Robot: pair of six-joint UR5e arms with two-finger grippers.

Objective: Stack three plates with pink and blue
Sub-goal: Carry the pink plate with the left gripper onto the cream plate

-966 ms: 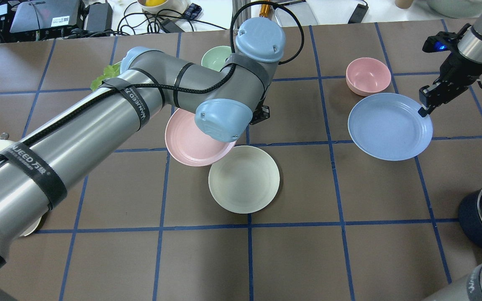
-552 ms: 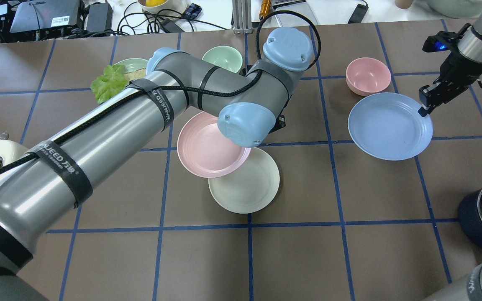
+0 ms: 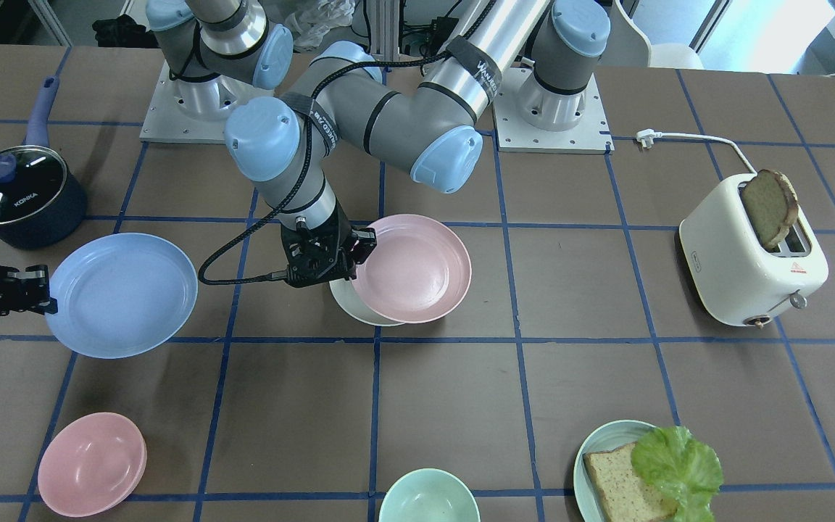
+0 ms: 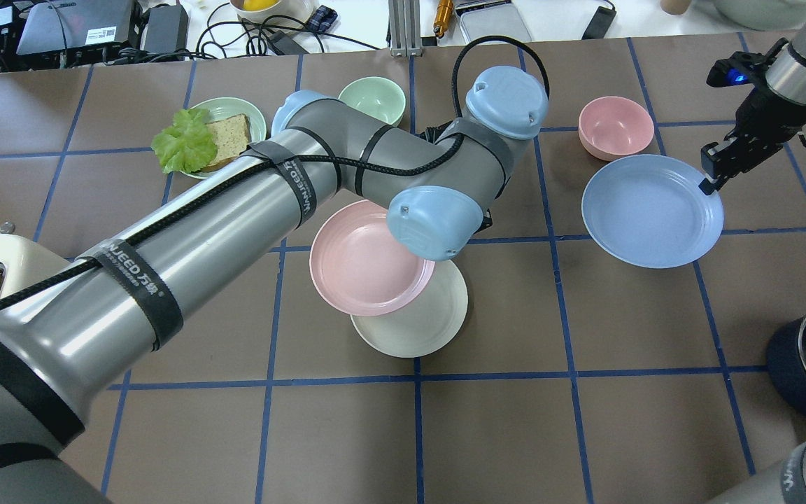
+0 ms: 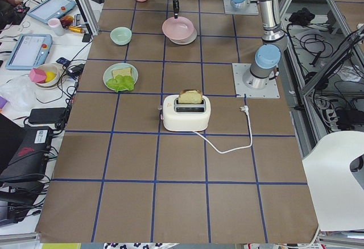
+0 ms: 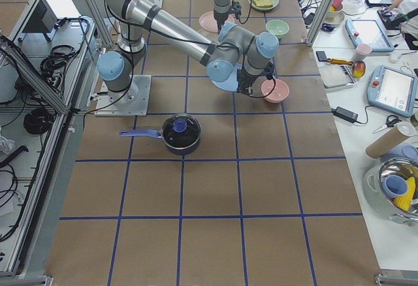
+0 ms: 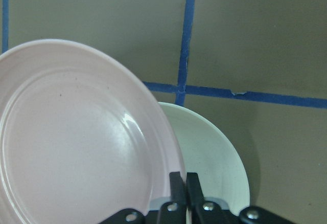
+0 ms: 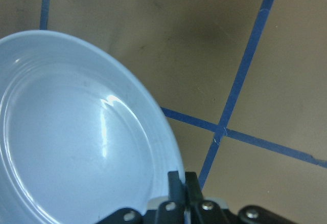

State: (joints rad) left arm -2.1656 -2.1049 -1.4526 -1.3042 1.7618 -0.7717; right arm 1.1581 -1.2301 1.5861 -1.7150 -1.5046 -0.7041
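Observation:
My left gripper (image 3: pixel 361 246) is shut on the rim of the pale pink plate (image 4: pixel 364 259) and holds it slightly tilted over the cream-white plate (image 4: pixel 420 325), covering its left and far part. In the left wrist view the fingers (image 7: pixel 183 183) pinch the pink plate (image 7: pixel 76 142), with the cream plate (image 7: pixel 214 157) below. My right gripper (image 4: pixel 709 183) is shut on the right rim of the light blue plate (image 4: pixel 648 210), which shows in the right wrist view (image 8: pixel 76 142) and the front view (image 3: pixel 124 293).
A pink bowl (image 4: pixel 616 126) sits just beyond the blue plate. A green bowl (image 4: pixel 371 98) and a teal plate with bread and lettuce (image 4: pixel 207 133) are at the far left. A toaster (image 3: pixel 751 254) and a dark pot (image 3: pixel 19 192) stand near the table's ends.
My left arm has carried the pink plate to the right, so it now overlaps the cream plate more. The right arm and the blue plate have not moved.

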